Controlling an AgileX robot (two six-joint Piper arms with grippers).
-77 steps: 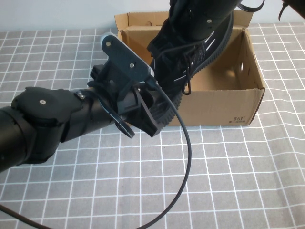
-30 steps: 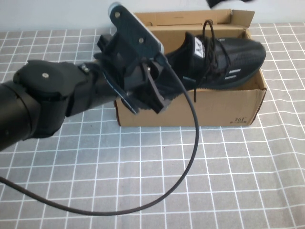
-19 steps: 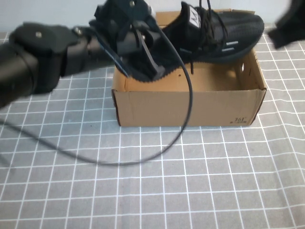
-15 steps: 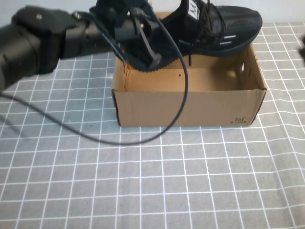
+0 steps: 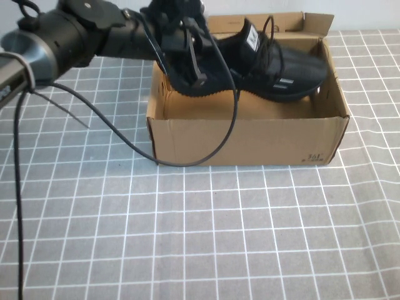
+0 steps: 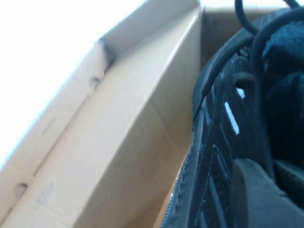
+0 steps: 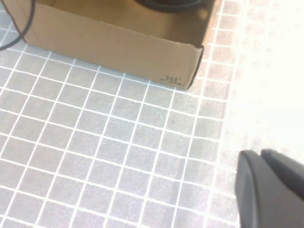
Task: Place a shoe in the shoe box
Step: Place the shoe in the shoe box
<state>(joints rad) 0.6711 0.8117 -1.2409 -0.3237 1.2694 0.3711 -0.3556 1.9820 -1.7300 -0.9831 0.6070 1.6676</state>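
The shoe [image 5: 275,65], a black knit sneaker with thin white side stripes, sits inside the open top of the shoe box [image 5: 250,140], a brown cardboard box. Its toe points toward the box's right wall and its heel is raised at the left. My left gripper [image 5: 192,74] reaches in from the upper left and is shut on the shoe's heel. In the left wrist view one finger [image 6: 263,197] presses against the shoe's side [image 6: 221,142], beside the box's inner wall [image 6: 118,142]. My right gripper [image 7: 260,159] is shut and empty, above the table to the right of the box [image 7: 118,42].
A grey cloth with a white grid [image 5: 187,237] covers the table. The left arm's black cable [image 5: 125,140] loops down across the box's front left corner. The box's lid flap [image 5: 269,22] stands up at the back.
The left arm has swung back, lowering the shoe from over the back rim down into the box. The right arm has left the high view.
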